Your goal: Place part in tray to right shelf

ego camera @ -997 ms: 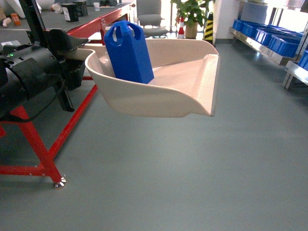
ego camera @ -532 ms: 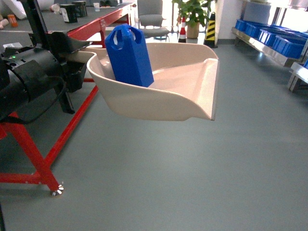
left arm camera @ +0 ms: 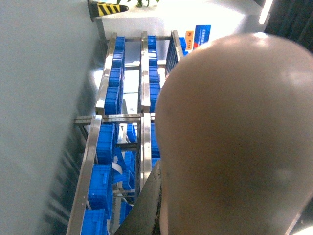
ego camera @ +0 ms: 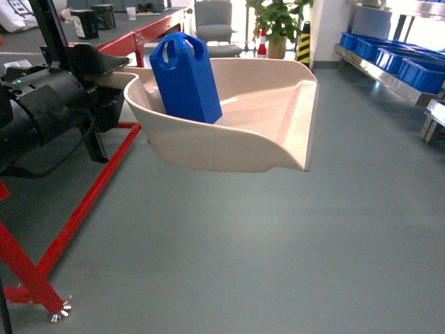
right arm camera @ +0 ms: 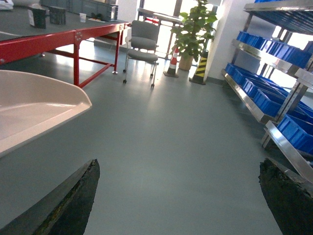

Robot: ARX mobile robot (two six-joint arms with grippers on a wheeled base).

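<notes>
The cream tray (ego camera: 229, 142) hangs in the air at the centre of the head view. My left gripper (ego camera: 111, 76) is shut on its handle end at the left. The blue part (ego camera: 184, 76) stands upright in the tray's deep back. In the left wrist view the tray's underside (left arm camera: 234, 137) fills the right half, with one dark finger (left arm camera: 146, 205) pressed against it. My right gripper (right arm camera: 178, 166) is open and empty over bare floor, and the tray's rim (right arm camera: 44, 105) shows at its left. Stainless-steel racks (ego camera: 379, 66) line the right side; I cannot tell which is the right shelf.
A red-framed workbench (ego camera: 76, 202) stands close on the left, its foot near my base. Blue crates (ego camera: 417, 69) fill the steel racks (right arm camera: 254, 93). A grey chair (ego camera: 215, 28), a potted plant (ego camera: 278, 21) and a striped post (ego camera: 302, 42) stand at the back. Grey floor (ego camera: 278, 243) spreads ahead.
The whole scene has slid in the head view: the red bench's foot dropped toward the lower left and the racks shifted right. The tray and part keep their place in view.
</notes>
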